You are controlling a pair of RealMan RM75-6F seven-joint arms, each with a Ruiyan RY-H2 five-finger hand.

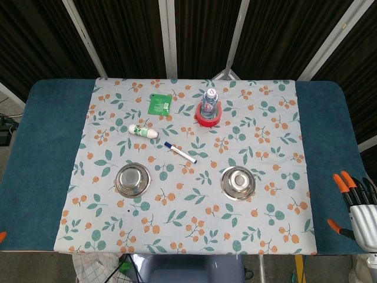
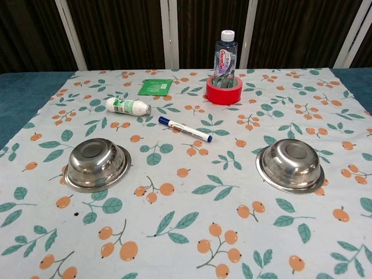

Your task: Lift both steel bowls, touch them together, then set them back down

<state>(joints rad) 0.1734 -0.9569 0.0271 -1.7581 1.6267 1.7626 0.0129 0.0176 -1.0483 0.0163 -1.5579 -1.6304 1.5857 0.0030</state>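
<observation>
On the leaf-print tablecloth (image 1: 194,194) both steel bowls (image 1: 132,179) (image 1: 237,183) rest untouched; right hand (image 1: 359,209), frame-cropped, fingers spread, holds nothing; left hand unseen but for a fingertip.

Two bowls (image 2: 97,164) (image 2: 290,164) well apart on tablecloth (image 2: 186,232), marker (image 2: 185,129) behind, bottle (image 2: 225,53) inside tape roll (image 2: 224,90)

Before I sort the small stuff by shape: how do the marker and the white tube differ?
The marker is thin, with a blue cap; the white tube is thicker and stubbier, with green print. The marker lies diagonally near the cloth's middle; the tube lies further left and farther back. Both lie flat on the tablecloth, apart.
</observation>
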